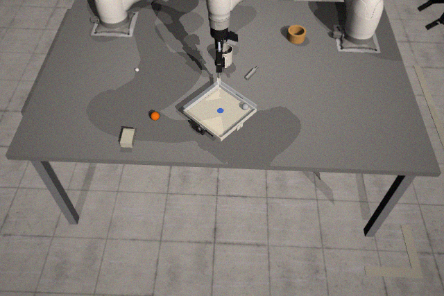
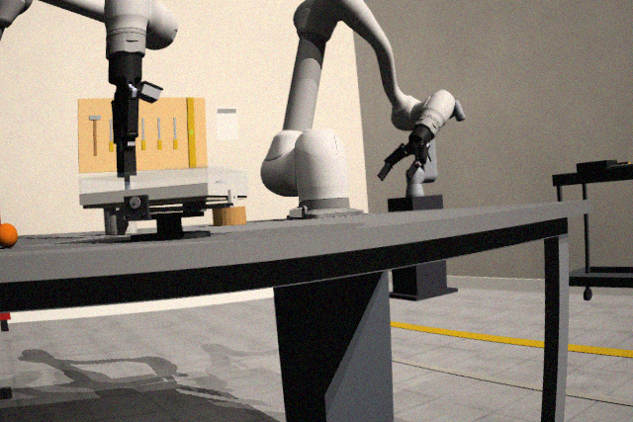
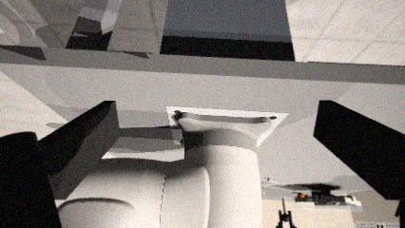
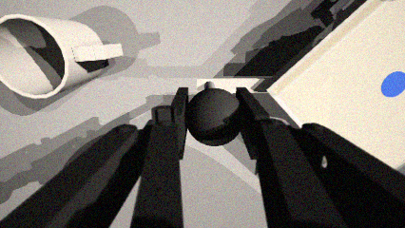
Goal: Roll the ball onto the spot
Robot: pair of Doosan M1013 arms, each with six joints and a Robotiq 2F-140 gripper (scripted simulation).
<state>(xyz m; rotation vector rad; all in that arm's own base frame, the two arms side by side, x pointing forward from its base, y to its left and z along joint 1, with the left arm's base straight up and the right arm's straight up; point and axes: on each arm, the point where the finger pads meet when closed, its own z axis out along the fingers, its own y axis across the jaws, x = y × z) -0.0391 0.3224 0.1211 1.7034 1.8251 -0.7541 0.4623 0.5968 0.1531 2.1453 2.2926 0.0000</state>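
Note:
The square clear-lidded plate (image 1: 243,118) (image 2: 153,194) (image 4: 333,95) sits on a dark stand (image 2: 169,225). It looks near level; a slight tilt is hard to judge. The steel ball (image 1: 244,106) is near the plate's right corner in the top view, away from the blue printed spot (image 1: 220,110) (image 4: 394,85) at the middle. My right gripper (image 1: 218,71) (image 2: 127,173) (image 4: 212,103) is shut on a dark round knob (image 4: 214,119) beside the plate's back corner. My left gripper (image 1: 424,18) (image 2: 397,175) (image 3: 216,119) is open and empty, far from the plate beyond the table.
A white mug (image 1: 228,57) (image 4: 78,35) stands close behind the right gripper. A small grey tool (image 1: 251,73) and an orange-brown cup (image 1: 296,36) (image 2: 228,215) lie farther right. An orange ball (image 1: 155,116) (image 2: 7,235), a cream block (image 1: 127,137) and a small white ball (image 1: 137,69) are left of the plate.

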